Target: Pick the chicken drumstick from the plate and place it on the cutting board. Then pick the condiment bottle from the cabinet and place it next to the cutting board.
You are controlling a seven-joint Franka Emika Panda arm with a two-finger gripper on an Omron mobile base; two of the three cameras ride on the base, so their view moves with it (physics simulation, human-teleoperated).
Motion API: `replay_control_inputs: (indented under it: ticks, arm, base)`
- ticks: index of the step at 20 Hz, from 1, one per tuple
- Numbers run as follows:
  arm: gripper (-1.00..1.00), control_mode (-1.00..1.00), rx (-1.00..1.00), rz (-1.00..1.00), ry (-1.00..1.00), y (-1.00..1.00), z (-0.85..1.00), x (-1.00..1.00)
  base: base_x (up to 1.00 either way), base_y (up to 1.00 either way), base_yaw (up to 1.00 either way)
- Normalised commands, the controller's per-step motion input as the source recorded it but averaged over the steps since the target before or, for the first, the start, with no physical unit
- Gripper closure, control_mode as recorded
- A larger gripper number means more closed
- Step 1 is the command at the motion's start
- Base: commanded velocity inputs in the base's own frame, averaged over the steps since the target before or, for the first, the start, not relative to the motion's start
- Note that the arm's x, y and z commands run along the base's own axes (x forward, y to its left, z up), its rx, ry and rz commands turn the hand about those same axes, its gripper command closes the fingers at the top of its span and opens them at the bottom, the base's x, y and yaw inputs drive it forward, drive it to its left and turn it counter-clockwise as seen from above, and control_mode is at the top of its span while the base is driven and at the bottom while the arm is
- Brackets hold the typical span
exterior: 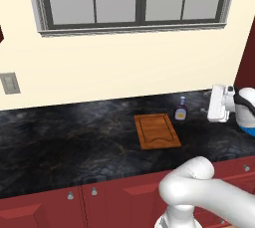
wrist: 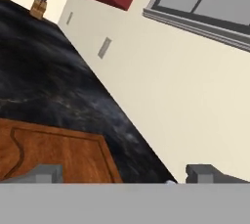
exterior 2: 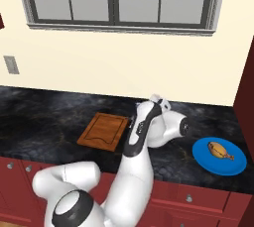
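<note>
Standing by the dark counter (exterior: 74,132), I saw the gripper (wrist: 124,176) hanging above it, between the cutting board (exterior: 157,131) and the plate (exterior 2: 203,157). Its jaws were spread wide with nothing between them. From the hand's own camera the two grey fingertips (wrist: 46,173) framed the board's far corner and the cream wall, so the hand seemed aimed sideways along the counter rather than down at anything.

The chicken drumstick (exterior 2: 220,149) lay near the middle of the blue plate, well to the right of the board, untouched. The board itself was bare, so I judged the first placement not yet done.

The condiment bottle (exterior: 181,110) stood upright on the counter just beside the board's far right corner, which is where the task wanted it. The empty, open hand made sense to me as readiness for a pick. I guessed it would need to swing right and tip downward over the plate to reach the drumstick, while keeping clear of the nearby bottle.
</note>
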Motion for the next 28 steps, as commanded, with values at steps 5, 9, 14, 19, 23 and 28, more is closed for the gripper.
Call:
replay_control_inputs:
  ticks: [5,9,14,19,23,28]
  arm:
    - [-1.0,-1.0,-0.22,-0.06,0.0,-0.01,0.18,-0.3]
    - [-1.0,-1.0,-0.21,-0.06,-0.01,-0.05,0.18,-0.34]
    - [-1.0,-1.0,-0.21,-0.06,-0.01,-0.07,0.19,-0.35]
    - [-1.0,-1.0,-0.21,-0.06,0.0,-0.14,0.18,-0.38]
    - [-1.0,-1.0,-0.17,-0.07,0.01,-0.19,0.17,-0.32]
    - [-1.0,-1.0,-0.06,-0.07,0.15,-0.24,0.11,-0.14]
  base:
    - [0.0,0.0,0.0]
    - [0.0,0.0,0.0]
    - [0.0,0.0,0.0]
    - [0.0,0.0,0.0]
    - [0.0,0.0,0.0]
    - [0.0,0.0,0.0]
